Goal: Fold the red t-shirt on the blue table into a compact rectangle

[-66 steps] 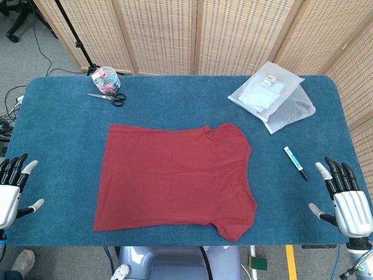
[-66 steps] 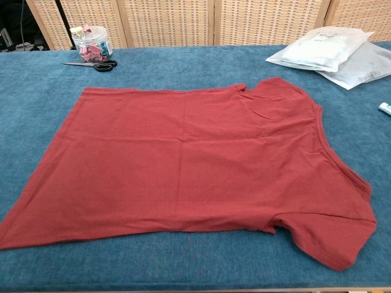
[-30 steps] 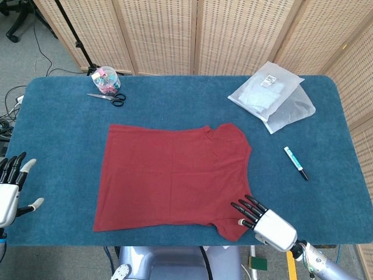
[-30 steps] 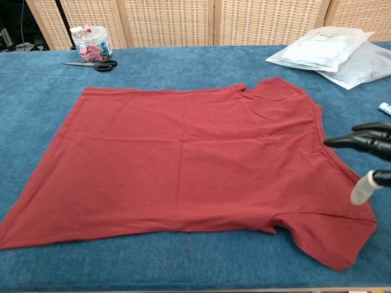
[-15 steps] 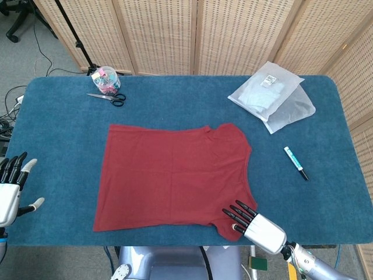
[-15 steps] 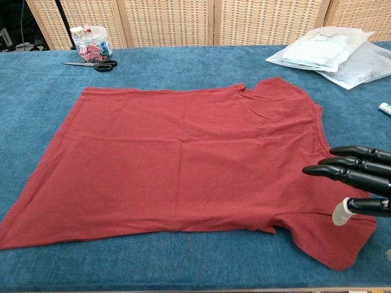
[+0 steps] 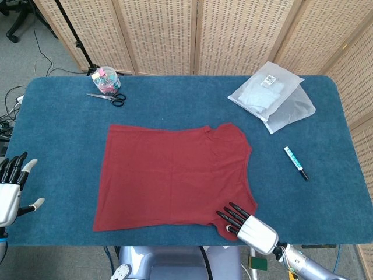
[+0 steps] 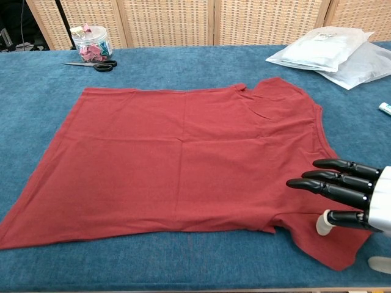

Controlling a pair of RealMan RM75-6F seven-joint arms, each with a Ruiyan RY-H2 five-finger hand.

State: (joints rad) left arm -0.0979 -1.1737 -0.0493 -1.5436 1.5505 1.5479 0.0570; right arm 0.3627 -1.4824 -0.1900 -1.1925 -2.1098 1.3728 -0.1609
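The red t-shirt (image 7: 175, 175) lies flat on the blue table (image 7: 58, 134), hem to the left and collar to the right; it fills most of the chest view (image 8: 183, 152). Its far sleeve is folded in, and its near sleeve (image 8: 330, 241) sticks out at the front right. My right hand (image 7: 245, 224) hovers over that near sleeve with fingers straight and spread, holding nothing (image 8: 351, 192). My left hand (image 7: 13, 186) stays off the table's left front edge, open and empty, well away from the shirt.
Scissors (image 7: 108, 98) and a jar of clips (image 7: 106, 80) sit at the back left. Two plastic bags (image 7: 271, 96) lie at the back right. A marker pen (image 7: 295, 162) lies right of the shirt.
My right hand came from the table's right front corner leftward to the shirt's near sleeve and keeps sliding left over it. The left hand barely moved.
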